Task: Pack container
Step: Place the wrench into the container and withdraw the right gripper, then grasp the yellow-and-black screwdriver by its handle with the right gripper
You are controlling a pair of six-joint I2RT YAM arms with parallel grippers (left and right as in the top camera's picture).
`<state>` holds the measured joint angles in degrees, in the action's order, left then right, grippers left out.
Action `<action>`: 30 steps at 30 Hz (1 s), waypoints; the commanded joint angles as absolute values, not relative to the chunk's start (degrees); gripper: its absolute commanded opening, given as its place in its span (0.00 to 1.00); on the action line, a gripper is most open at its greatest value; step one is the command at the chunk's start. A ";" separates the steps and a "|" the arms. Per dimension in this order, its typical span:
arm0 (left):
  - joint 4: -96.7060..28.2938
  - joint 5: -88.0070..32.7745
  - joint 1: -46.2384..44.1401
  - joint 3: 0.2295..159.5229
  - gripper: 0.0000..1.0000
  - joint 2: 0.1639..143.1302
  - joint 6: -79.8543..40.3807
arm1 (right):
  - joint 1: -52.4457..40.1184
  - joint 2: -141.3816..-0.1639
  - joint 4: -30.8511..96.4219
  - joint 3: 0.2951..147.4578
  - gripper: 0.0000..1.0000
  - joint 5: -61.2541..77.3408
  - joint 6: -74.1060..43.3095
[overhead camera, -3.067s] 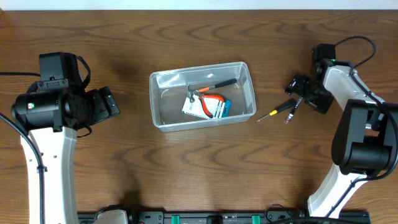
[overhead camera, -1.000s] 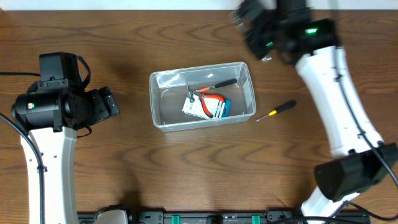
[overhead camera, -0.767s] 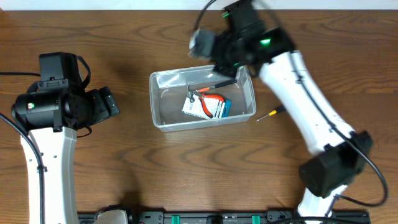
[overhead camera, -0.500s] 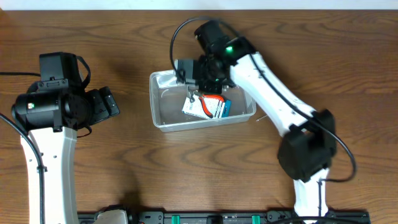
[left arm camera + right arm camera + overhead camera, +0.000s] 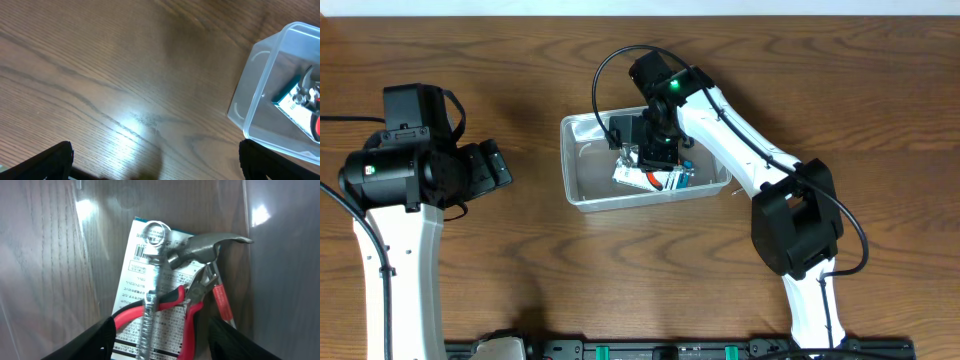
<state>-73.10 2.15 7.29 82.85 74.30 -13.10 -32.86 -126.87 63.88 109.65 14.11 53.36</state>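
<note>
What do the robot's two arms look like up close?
Both have smooth white shells with chunky black joints. The left arm has a black cable running alongside; the right arm carries a looping black cable and a small green light. The right claw has two dark fingers.

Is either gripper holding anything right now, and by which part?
Nothing is held. The right gripper is open above a silver tool in the container; the left gripper is open, empty.

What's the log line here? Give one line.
right gripper: open, over container | wrench: lying across pliers | left gripper: open, clear of container
</note>
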 commanded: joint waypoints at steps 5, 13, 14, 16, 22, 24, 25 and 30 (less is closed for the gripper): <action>-73.25 3.05 7.49 82.63 0.98 74.04 -12.75 | -29.95 -117.95 62.41 113.03 0.67 8.49 41.80; -73.25 3.05 7.49 82.63 0.98 74.04 -12.78 | -15.31 -110.00 58.98 113.73 0.99 -12.16 -15.35; -73.25 3.05 7.49 82.63 0.98 74.04 -12.78 | -13.43 -110.04 61.19 113.67 0.99 -11.60 -20.84; -73.25 3.05 7.49 82.63 0.98 74.04 -12.78 | -9.91 -110.69 65.60 113.06 0.99 -10.20 -29.23; -73.23 3.05 7.49 82.63 0.98 74.04 -12.78 | -3.33 -113.06 70.50 107.07 0.99 -1.13 -41.98; -73.23 3.05 7.49 82.63 0.98 74.04 -12.75 | -2.61 -113.51 70.26 103.57 0.99 -1.15 -46.81; -73.23 3.05 7.49 82.63 0.98 74.04 -12.75 | -2.37 -113.56 69.58 101.62 0.99 -1.26 -48.64; -73.28 3.05 7.49 82.63 0.98 74.04 -12.78 | -2.22 -113.58 63.88 92.33 0.95 -3.03 -56.53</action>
<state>-73.10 2.15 7.29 82.85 74.30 -13.10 -2.57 -113.65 64.97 95.55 -2.33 -46.87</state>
